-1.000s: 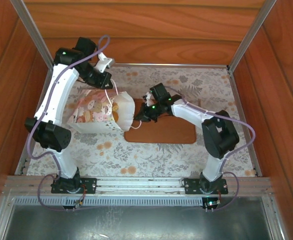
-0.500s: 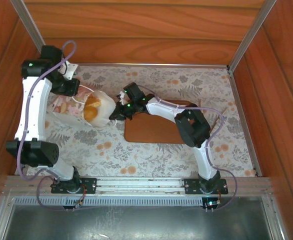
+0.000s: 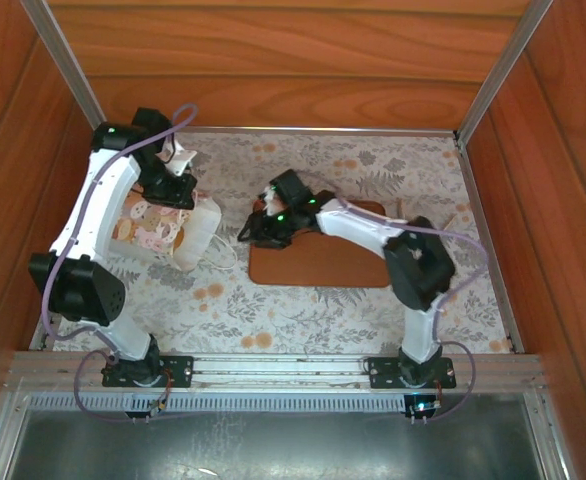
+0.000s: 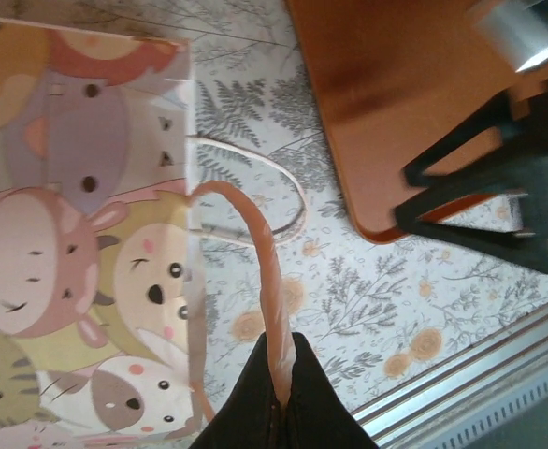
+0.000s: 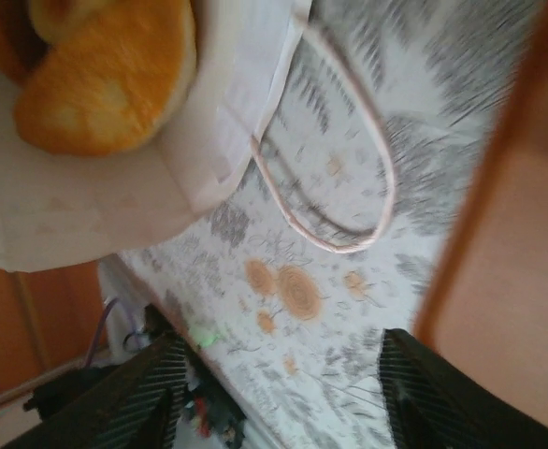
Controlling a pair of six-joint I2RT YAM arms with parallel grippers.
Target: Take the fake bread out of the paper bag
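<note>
Before the bag's mouth, the right gripper point(image 5: 281, 351) stands spread and empty, near the golden-brown toy bread point(image 5: 106, 84) inside the white cartoon-animal paper bag point(image 3: 163, 228) lying on its side. The left gripper point(image 4: 280, 360) pinches the bag's thin cord handle point(image 4: 266, 271). The next move, I judge, is to pull back and leave the pastry inside. Around them are a flat brown tray point(image 3: 323, 262), a floral tablecloth point(image 3: 423, 180) and wooden walls point(image 3: 293, 60).

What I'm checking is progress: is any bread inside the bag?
Inside: the right wrist view shows a golden pastry within the mouth of the paper bag.
</note>
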